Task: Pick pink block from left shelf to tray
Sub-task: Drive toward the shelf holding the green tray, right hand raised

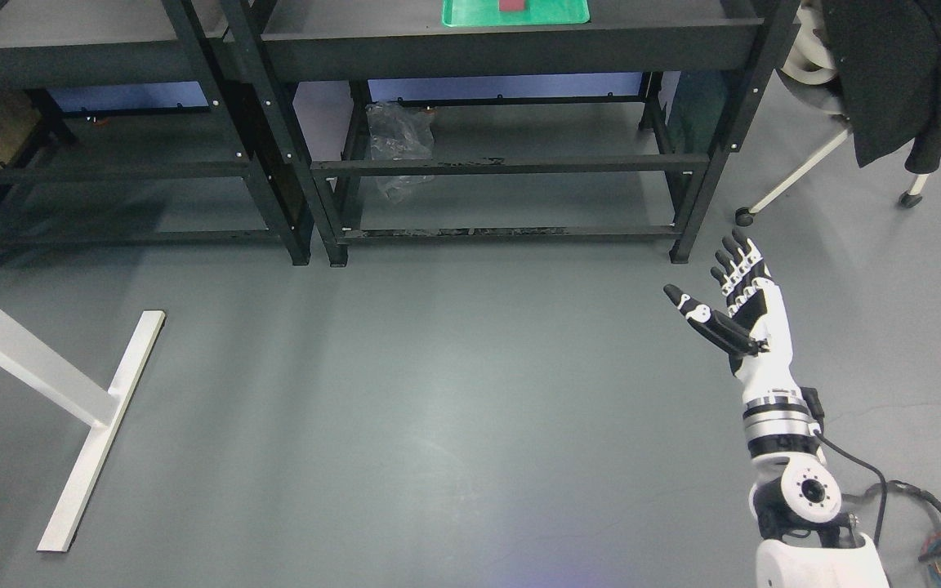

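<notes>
- Looking down from the head camera, you see mostly bare grey floor (pixel 438 392), with two black shelf units across the top of the frame.
- Your right hand (pixel 732 306) is raised at the right of the frame, arm coming in from the lower right corner; its fingers are spread wide and straight, thumb angled off to the left, holding nothing.
- Your left arm does not show.
- A green tray (pixel 470 15) sits on the top deck of the right-hand shelf (pixel 511 49) at the top centre, cut off by the frame edge.
- A reddish-pink block (pixel 512 6) lies inside that tray, only its lower edge visible.
- The left-hand shelf (pixel 70 65) fills the upper left.
- A crumpled clear plastic bag (pixel 397 143) hangs under the right-hand shelf.
- A white table leg (pixel 86 425) crosses the lower left.
- A chair with a dark jacket (pixel 895 73) stands at the upper right.
</notes>
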